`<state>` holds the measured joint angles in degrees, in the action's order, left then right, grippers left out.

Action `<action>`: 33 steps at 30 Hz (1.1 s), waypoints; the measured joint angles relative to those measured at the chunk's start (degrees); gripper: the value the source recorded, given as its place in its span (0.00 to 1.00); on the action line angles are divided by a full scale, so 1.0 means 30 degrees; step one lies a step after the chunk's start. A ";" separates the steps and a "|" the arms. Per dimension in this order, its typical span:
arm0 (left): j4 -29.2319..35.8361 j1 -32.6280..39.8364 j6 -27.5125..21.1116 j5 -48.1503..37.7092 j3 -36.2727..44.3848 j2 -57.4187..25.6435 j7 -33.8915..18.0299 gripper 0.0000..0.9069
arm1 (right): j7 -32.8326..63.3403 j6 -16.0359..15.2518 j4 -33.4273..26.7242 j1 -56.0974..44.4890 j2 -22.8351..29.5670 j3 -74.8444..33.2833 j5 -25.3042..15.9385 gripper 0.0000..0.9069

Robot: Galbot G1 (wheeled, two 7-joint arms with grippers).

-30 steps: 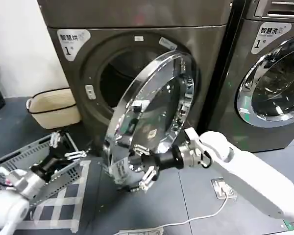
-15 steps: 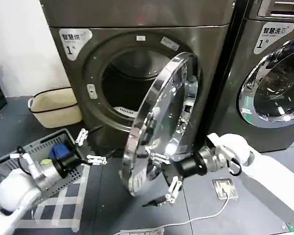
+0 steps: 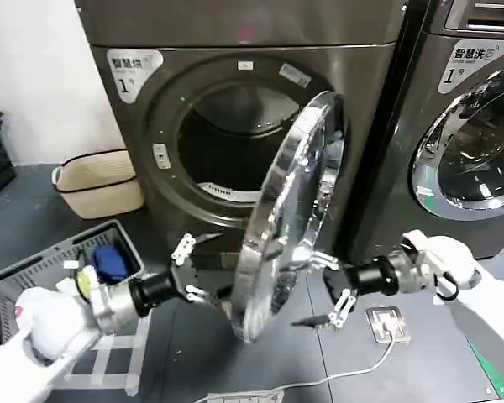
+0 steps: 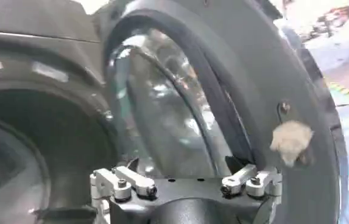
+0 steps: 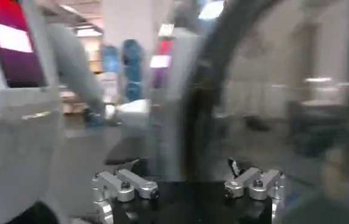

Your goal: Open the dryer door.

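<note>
Dryer door (image 3: 294, 210) was seen swung well out from the dryer (image 3: 235, 126), edge-on at centre, drum opening exposed at 11 o'clock of it. Left gripper (image 3: 187, 270) was noted at the door's 8 o'clock, on its inner side, fingers spread wide, nothing held. Right gripper (image 3: 334, 290) was noted at 4 o'clock by the outer chrome face, fingers also wide, empty. Basket (image 3: 34, 277) was noted at 8 o'clock.

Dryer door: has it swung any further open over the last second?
Yes. The dryer door has swung wider toward the robot's right, uncovering more of the drum opening and now standing nearly edge-on to the head camera.
</note>
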<state>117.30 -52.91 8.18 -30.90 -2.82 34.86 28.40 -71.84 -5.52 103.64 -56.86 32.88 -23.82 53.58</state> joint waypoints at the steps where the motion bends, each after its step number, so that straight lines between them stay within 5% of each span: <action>1: -0.0072 0.0354 0.0008 -0.0011 0.0477 0.0046 0.0000 1.00 | 0.0037 0.0001 0.0075 -0.0635 0.0000 -0.0688 0.0000 1.00; 8: -0.0707 0.3171 -0.0021 -0.0190 0.3435 0.0631 -0.0188 1.00 | -0.0054 0.0633 0.0140 -0.5972 0.0358 -0.6746 -0.0621 1.00; 17: -0.1656 0.5418 0.0097 -0.0279 0.5698 0.1812 -0.0357 1.00 | -0.0098 0.2406 -0.1563 -1.3434 0.3004 -1.5597 -0.2262 1.00; 27: -0.2808 0.7680 0.0199 -0.0099 0.8155 0.3286 -0.0709 1.00 | 0.4903 0.5339 -0.3530 -1.7483 0.7259 -2.1849 -0.4300 1.00; 33: -0.3267 0.8923 0.0136 -0.0042 0.9631 0.4104 -0.0992 1.00 | 1.0390 0.5505 -0.3871 -1.8615 0.9487 -2.4286 -0.6296 1.00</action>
<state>107.50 -26.14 8.58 -31.02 26.07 47.17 25.42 -40.67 11.00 92.03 -112.70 61.34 -96.68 34.69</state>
